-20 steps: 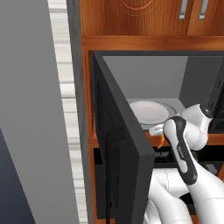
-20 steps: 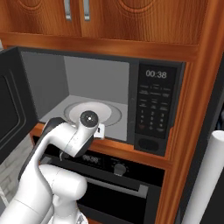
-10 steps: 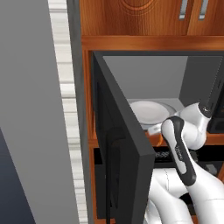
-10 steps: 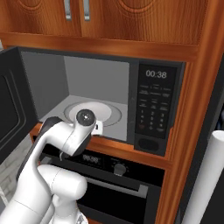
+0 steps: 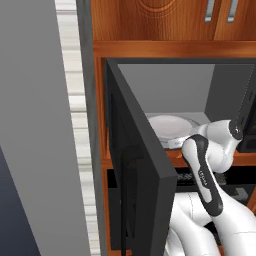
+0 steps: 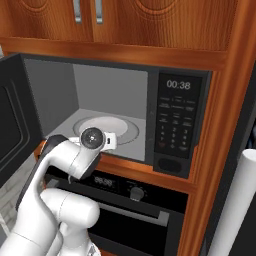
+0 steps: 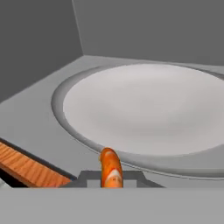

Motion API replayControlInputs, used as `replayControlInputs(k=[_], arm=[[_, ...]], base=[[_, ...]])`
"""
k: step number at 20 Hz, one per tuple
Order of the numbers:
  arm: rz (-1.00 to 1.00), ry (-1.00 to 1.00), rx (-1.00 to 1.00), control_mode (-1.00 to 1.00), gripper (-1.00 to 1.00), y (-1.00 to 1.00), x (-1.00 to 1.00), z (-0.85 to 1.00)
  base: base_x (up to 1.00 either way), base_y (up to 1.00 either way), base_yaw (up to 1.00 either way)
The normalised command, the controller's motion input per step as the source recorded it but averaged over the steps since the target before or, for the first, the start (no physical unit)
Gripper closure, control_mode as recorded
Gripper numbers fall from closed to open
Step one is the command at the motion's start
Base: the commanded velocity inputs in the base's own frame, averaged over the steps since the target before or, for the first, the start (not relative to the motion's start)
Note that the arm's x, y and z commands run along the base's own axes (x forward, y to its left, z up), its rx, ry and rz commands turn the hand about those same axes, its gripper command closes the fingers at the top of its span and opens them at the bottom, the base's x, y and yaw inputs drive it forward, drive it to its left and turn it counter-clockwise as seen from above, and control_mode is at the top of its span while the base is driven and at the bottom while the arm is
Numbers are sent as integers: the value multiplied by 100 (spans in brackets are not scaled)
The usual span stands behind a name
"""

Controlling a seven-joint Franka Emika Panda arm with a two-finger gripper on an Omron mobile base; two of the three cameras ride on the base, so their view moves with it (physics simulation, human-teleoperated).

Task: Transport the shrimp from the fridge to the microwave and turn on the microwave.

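shrimp (image 7: 111, 169): orange, pale streaks, bottom center of frame, pinched in my gripper (image 7: 111, 178), jaws nearly closed on it
plate (image 7: 144, 109): round, white, fills middle and right of frame, beyond the shrimp
microwave (image 7: 39, 52): grey interior walls across top and left, grey floor around turntable
wooden ledge (image 7: 26, 168): orange-brown strip, lower left corner

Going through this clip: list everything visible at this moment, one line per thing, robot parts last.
microwave: one, dark grey, built into the wood cabinetry, door swung open to the left
plate: one, white, round, on the microwave turntable
shrimp: one, orange, held just before the turntable's near rim
oven: one, black, directly under the microwave
upper cabinets: wooden, above the microwave
white handle: one, lower right in the right base view
hand: one, shut on the shrimp, at the microwave opening
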Motion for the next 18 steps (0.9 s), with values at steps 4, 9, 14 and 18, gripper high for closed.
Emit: replayControlInputs(k=[4, 9, 14, 18], arm=[[-2, 0, 0, -100, 100, -1, 39, 67], [0, 6, 0, -100, 100, -12, 51, 62], [0, 2, 0, -100, 100, -20, 39, 42], [0, 0, 0, -100, 100, -11, 17, 9]], base=[[0, 0, 0], [0, 0, 0], [0, 0, 0], [0, 0, 0]])
